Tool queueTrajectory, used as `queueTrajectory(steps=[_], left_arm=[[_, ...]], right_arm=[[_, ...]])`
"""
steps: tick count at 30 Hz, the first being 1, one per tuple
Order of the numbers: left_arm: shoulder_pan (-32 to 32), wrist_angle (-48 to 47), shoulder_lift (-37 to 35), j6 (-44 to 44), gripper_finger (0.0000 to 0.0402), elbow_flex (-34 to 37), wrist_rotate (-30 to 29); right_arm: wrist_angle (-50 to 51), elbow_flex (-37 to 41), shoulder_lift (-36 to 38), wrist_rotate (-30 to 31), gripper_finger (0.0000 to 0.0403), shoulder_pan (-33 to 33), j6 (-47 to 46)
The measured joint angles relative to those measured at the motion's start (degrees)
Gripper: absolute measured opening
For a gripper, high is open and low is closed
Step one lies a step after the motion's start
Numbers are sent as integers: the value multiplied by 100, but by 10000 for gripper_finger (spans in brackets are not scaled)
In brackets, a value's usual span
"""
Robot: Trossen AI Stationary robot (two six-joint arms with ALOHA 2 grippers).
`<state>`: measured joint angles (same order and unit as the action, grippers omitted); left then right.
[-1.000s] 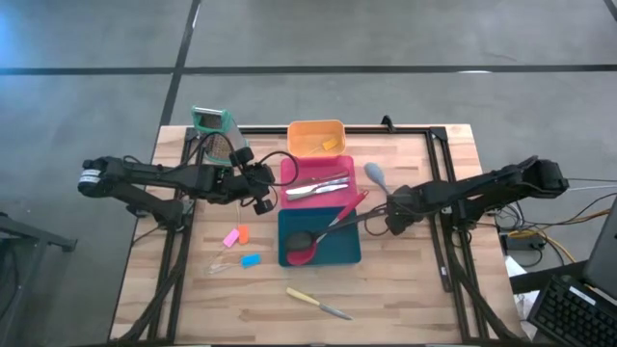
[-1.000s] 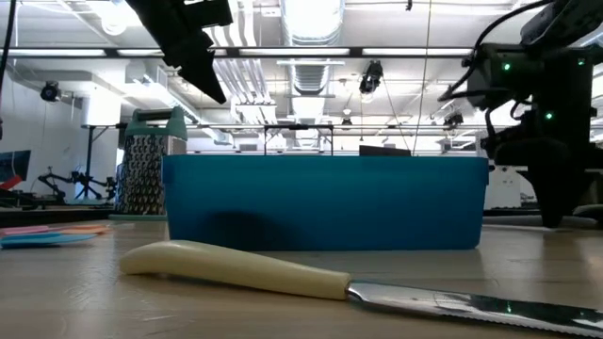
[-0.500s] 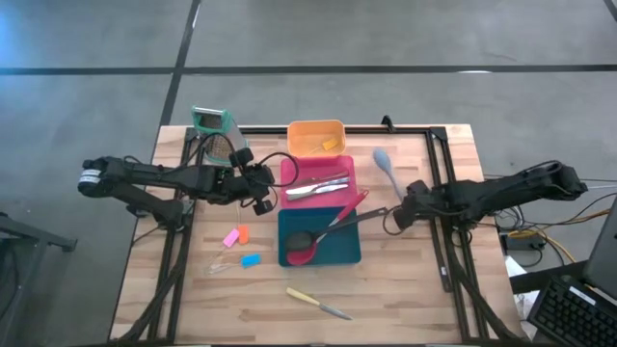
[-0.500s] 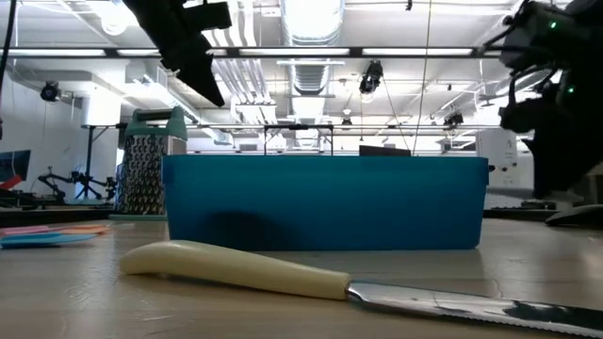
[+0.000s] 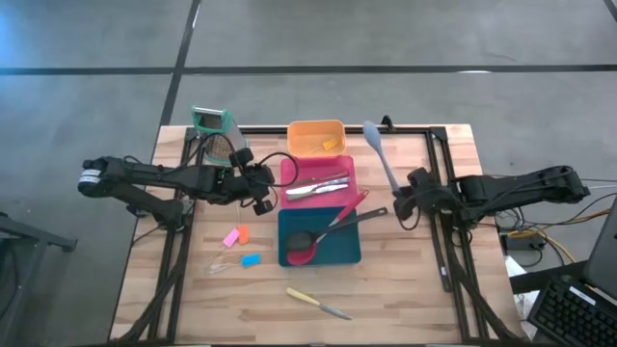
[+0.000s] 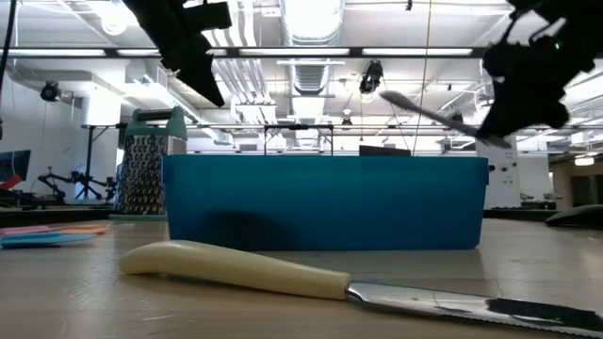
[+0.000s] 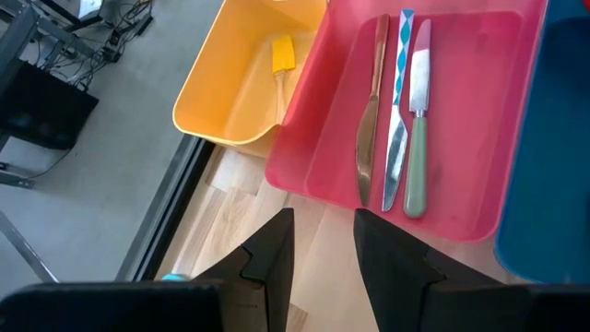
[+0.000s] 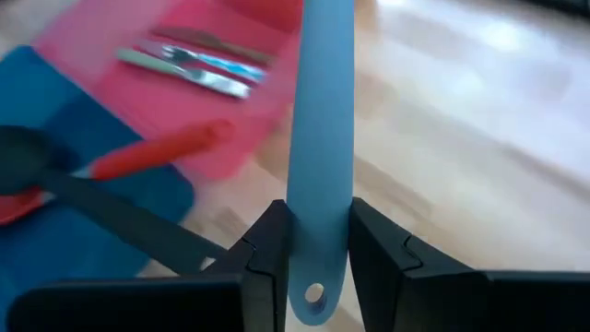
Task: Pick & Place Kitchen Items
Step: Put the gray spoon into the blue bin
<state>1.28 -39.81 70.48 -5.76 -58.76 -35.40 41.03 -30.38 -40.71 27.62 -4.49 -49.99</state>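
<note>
My right gripper [image 5: 406, 196] is shut on a long grey-blue spoon [image 5: 380, 154], held above the table to the right of the pink tray [image 5: 339, 193]; it also shows in the low view [image 6: 429, 115]. My left gripper [image 5: 260, 193] hovers open and empty left of the pink tray, which holds metal cutlery [image 7: 395, 138]. The teal tray [image 5: 349, 251] holds a red spoon [image 5: 339, 214] and a black spoon [image 5: 333, 231]. The orange tray [image 5: 304, 145] holds a yellow piece [image 7: 281, 57]. My right gripper pinches the spoon's handle near its free end with the hole [image 8: 318, 244], between its two fingers. The fingers slant down from the table's right and lie across the handle. The spoon is lifted clear, tilted, its head [image 5: 369, 128] higher and toward the far edge.
A cream-handled knife [image 5: 318, 304] lies near the front edge. Small pink [image 5: 230, 237] and blue [image 5: 251, 260] pieces lie left of the teal tray. The green-topped grater [image 5: 214, 130] stands at the far left. Bare wood shows at the near right.
My right gripper has gone a little toward the far edge and up with the grey-blue spoon. The spoon has come off the table and swung, so its head now points toward the far edge and stands higher than the handle.
</note>
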Motion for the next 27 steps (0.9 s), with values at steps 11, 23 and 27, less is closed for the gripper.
queueTrajectory(steps=[11,23,27], left_arm=[[-4,0,0,-7,119,0,2],[0,-205,-17,165,119,-283,-4],[0,-275,-20,249,119,-464,-7]], right_arm=[[-45,-1741,-998,-760,70,0,2109],[2931,-4270,-3490,-1221,70,-91,2646],[3120,-4704,-4044,-1596,70,-291,2803]])
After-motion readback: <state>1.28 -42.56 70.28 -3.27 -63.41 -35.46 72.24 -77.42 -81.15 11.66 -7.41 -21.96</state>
